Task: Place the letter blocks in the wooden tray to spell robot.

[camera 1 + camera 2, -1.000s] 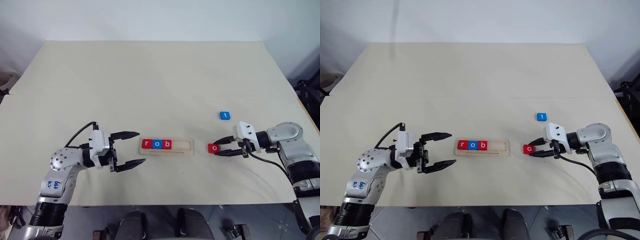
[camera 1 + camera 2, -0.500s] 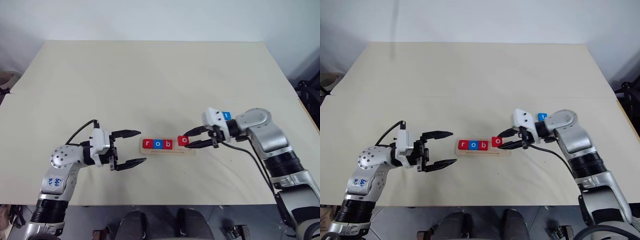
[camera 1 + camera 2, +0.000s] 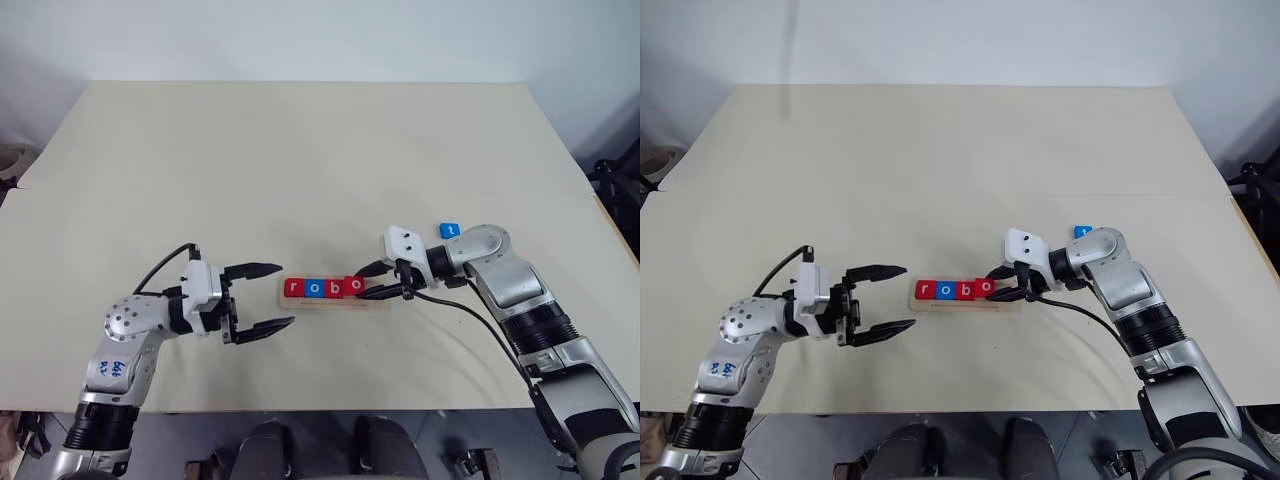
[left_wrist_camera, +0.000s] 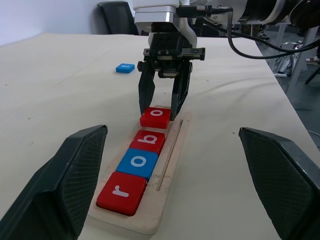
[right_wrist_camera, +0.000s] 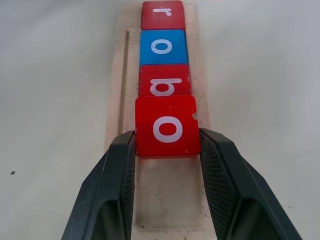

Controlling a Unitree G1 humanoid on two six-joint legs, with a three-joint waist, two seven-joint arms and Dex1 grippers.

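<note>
right gripper [image 5: 167, 150]: angled down over the wooden tray [image 3: 378, 301], jaws clamping the red o block [image 5: 167, 127] beside b.
left gripper [image 3: 258, 297]: level, jaws spread, empty, toward the counter's near edge.

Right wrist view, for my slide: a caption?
Right claw holds the red o block over the wooden tray, in front of r, o, b.

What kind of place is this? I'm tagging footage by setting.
Probably a robotics lab or test room: a plain beige table against a white wall, an office chair behind it, and loose cables.
</note>
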